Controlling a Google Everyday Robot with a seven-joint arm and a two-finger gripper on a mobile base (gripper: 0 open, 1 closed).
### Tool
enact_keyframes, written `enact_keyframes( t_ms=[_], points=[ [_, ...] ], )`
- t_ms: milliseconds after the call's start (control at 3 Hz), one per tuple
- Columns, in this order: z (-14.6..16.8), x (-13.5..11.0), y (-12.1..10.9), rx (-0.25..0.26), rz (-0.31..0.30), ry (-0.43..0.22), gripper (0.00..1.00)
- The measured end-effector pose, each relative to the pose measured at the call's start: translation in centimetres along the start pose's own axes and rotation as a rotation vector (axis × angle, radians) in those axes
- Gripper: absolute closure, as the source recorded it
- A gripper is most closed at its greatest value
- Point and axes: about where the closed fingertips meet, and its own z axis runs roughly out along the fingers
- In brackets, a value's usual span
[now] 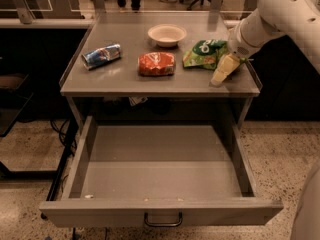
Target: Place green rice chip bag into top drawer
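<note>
The green rice chip bag (206,53) lies on the right side of the grey table top (115,81), crinkled, with a dark green round logo. My gripper (221,72) hangs from the white arm (272,16) at the bag's right edge, just above the table's right front corner, touching or nearly touching the bag. The top drawer (160,179) stands pulled wide open below the table top. It is empty inside, with a dark handle (163,220) at the centre of its front panel.
A red-orange snack bag (156,63) lies mid-table, a crushed blue can (101,55) to its left, and a white bowl (167,34) at the back. A low raised rim runs along the table's sides. Speckled floor surrounds the drawer.
</note>
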Motion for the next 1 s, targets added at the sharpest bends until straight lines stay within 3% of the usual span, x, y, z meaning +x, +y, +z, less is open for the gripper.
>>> enact_keyframes(
  t_ms=[333,667,1000],
  points=[
    [1.01,-0.34,0.08,-0.002,-0.007,0.001,0.00],
    [1.02,-0.34,0.09,-0.002,-0.007,0.001,0.15],
    [1.02,-0.34,0.09,-0.002,-0.007,0.001,0.37]
  ],
)
